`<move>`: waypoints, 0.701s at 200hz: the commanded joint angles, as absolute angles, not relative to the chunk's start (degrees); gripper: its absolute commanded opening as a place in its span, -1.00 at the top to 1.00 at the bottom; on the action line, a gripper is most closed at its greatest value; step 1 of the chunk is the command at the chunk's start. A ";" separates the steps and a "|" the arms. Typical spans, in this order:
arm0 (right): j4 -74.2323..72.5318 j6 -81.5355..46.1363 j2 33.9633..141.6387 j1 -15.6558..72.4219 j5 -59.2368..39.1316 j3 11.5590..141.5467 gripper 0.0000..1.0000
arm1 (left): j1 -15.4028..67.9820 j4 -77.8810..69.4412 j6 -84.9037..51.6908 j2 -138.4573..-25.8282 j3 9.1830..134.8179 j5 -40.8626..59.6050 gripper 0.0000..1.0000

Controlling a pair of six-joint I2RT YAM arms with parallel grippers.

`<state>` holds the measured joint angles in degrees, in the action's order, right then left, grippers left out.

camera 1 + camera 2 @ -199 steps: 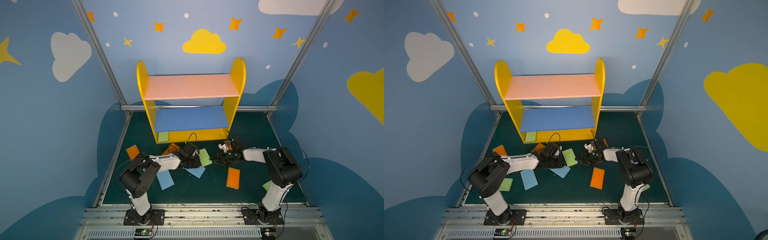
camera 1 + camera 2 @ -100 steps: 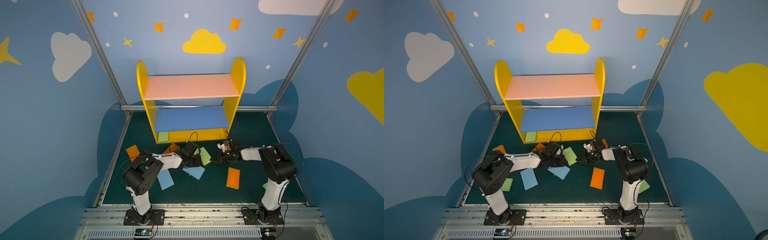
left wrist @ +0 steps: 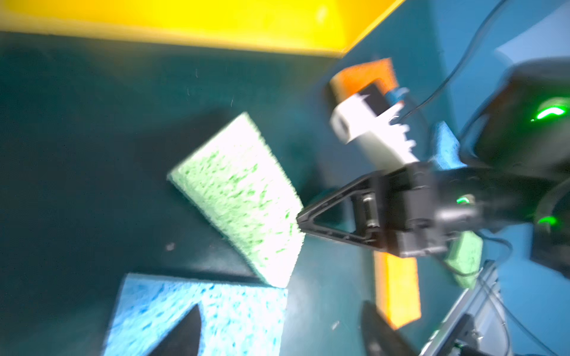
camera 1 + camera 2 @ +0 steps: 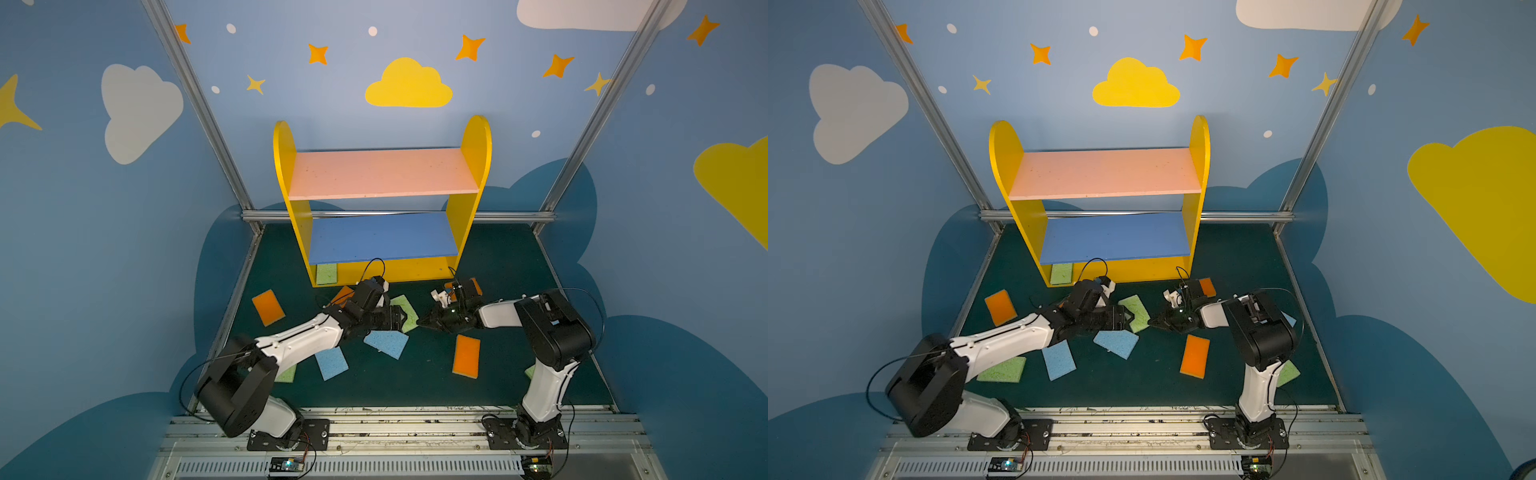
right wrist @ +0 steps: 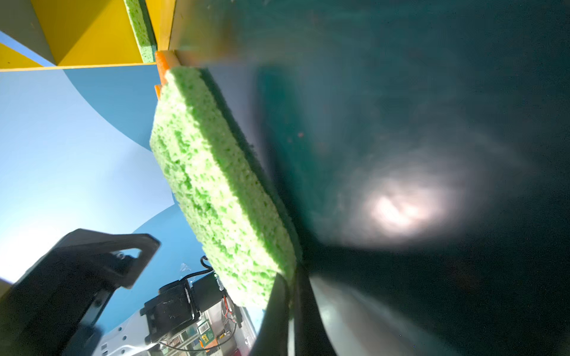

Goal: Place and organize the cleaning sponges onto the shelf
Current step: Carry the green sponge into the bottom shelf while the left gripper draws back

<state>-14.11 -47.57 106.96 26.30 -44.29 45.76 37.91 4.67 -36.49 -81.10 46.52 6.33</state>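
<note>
surface: dark green mat [image 4: 415,386] that covers the whole floor of the booth, with a metal rail [image 4: 395,428] along the front edge carrying both arm bases
room: blue walls [image 4: 104,249] painted with a yellow cloud [image 4: 408,85], a white cloud [image 4: 139,110] and orange stars [image 4: 469,46]; aluminium posts [image 4: 199,108] rise at the back corners
shelf: yellow-sided rack [image 4: 476,166] at the back of the surface; pink board [image 4: 382,174] and blue board [image 4: 382,237] are bare
shelved sponge: light green [image 4: 327,273], on the yellow bottom board at its left end
loose sponges: left orange sponge [image 4: 268,306], right orange sponge [image 4: 466,356], middle blue sponge [image 4: 386,343] and front blue sponge [image 4: 331,362] lie flat on the surface, well apart from the shelf
green sponge: [image 4: 409,309] in front of the shelf between the two claws, tilted in the right wrist view
left claw: [image 4: 402,319] fingers wide apart, just beside the green sponge and above the middle blue sponge, gripping nothing
right claw: [image 4: 419,323] tips pressed together on a corner of the green sponge
</note>
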 commanded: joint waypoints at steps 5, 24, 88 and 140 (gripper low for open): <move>-21.85 -54.42 103.64 28.39 -43.01 45.42 1.00 | 37.15 10.48 -35.02 -73.63 43.72 3.02 -0.87; -24.97 -57.81 103.86 29.97 -41.63 46.39 1.00 | 36.25 12.43 -34.57 -67.03 41.56 1.40 -0.99; -36.85 -68.63 112.71 34.07 -38.97 54.96 1.00 | 31.33 20.49 -33.50 -48.13 35.57 0.00 -0.99; -35.46 -71.01 120.87 35.67 -37.60 64.78 1.00 | 29.37 23.97 -34.79 -40.40 32.23 -0.43 -0.99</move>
<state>-34.41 -68.84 118.50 34.94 -38.96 60.97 30.00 20.73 -34.50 -43.22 33.85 0.21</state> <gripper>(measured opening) 0.048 0.995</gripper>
